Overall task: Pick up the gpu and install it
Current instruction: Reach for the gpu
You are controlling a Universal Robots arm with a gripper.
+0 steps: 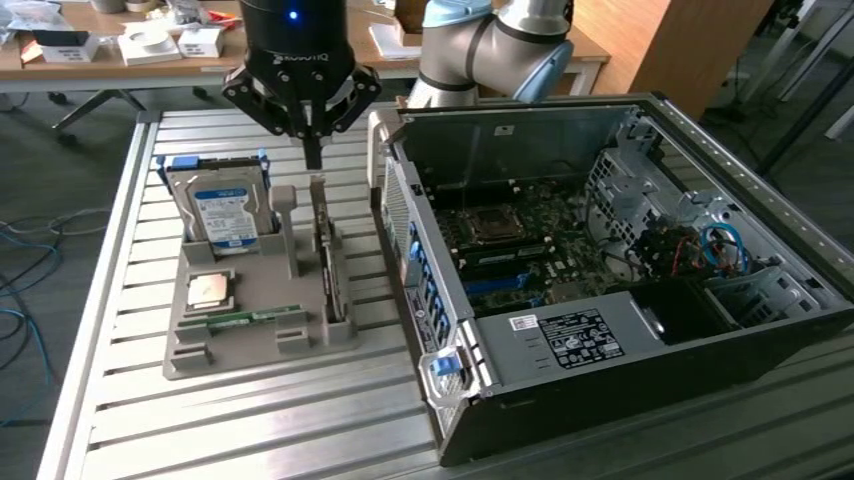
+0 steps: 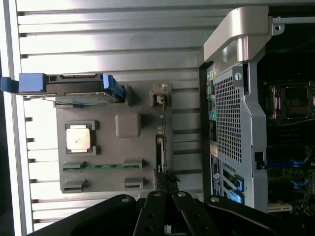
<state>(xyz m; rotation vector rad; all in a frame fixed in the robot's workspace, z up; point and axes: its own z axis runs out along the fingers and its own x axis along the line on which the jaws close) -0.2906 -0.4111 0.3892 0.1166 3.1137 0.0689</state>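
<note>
The gpu [image 1: 326, 262] stands on edge in a slot of the grey holder tray [image 1: 254, 350], a thin dark card with a pale metal bracket at its far end. My gripper [image 1: 314, 158] hangs well above the card with its fingers shut together and nothing between them. In the wrist view the gpu [image 2: 161, 143] appears edge-on, running toward my gripper [image 2: 166, 184], whose dark fingers [image 2: 153, 209] meet over its near end. The open computer case [image 1: 601, 270] lies beside the tray on the exterior view's right, its motherboard [image 1: 514, 250] exposed.
The tray also carries a silver hard drive [image 1: 224, 205] with blue rails, a square processor [image 1: 211, 290] and a slim green memory stick [image 1: 240, 320]. The case wall [image 2: 231, 123] stands close beside the gpu slot. Everything rests on a slatted metal table [image 1: 267, 420].
</note>
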